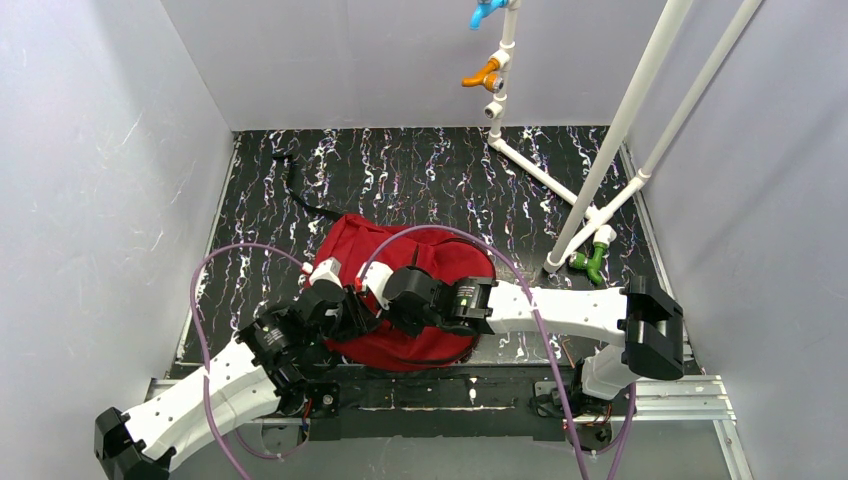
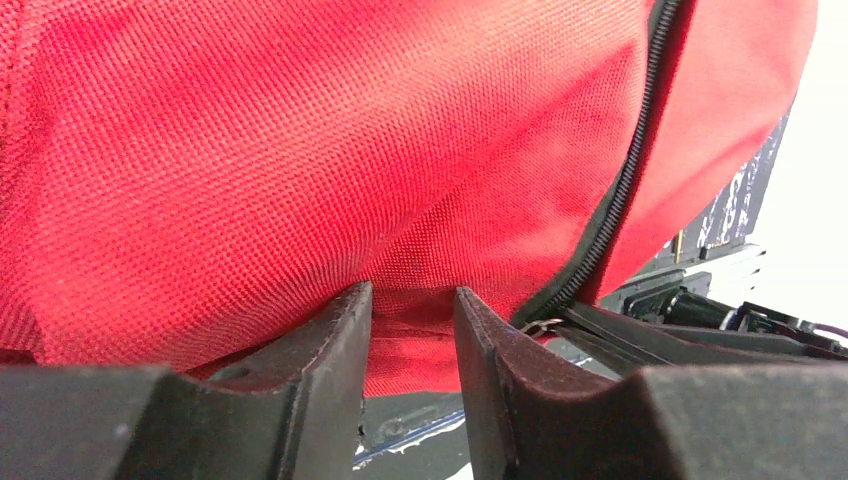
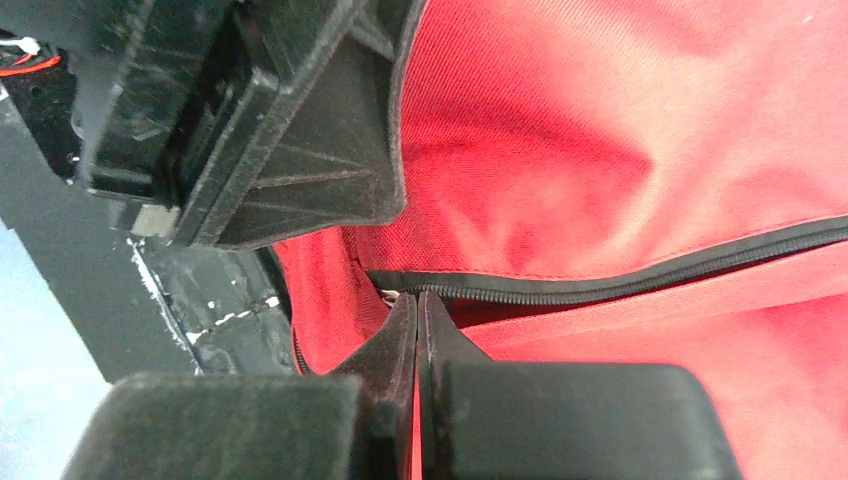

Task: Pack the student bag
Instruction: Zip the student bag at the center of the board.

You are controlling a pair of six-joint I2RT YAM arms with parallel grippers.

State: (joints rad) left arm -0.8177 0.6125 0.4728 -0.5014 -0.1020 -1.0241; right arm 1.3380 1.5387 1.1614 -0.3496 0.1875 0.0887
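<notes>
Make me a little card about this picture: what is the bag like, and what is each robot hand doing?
bag: red student bag, lying on the black marbled table
left gripper: pinching a fold of the bag's fabric beside the zipper
right gripper: shut, tips at the zipper's end
things to pack: none visible

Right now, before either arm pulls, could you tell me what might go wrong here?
1. The right pincer is shut at the end of the zip, but what it grips is hidden; it may hold only cloth and slip.
2. The left pincer pinches just a small fold of the student bag; that could pull free.
3. The two pincers sit very close together at the bag's near edge; they might collide.
</notes>
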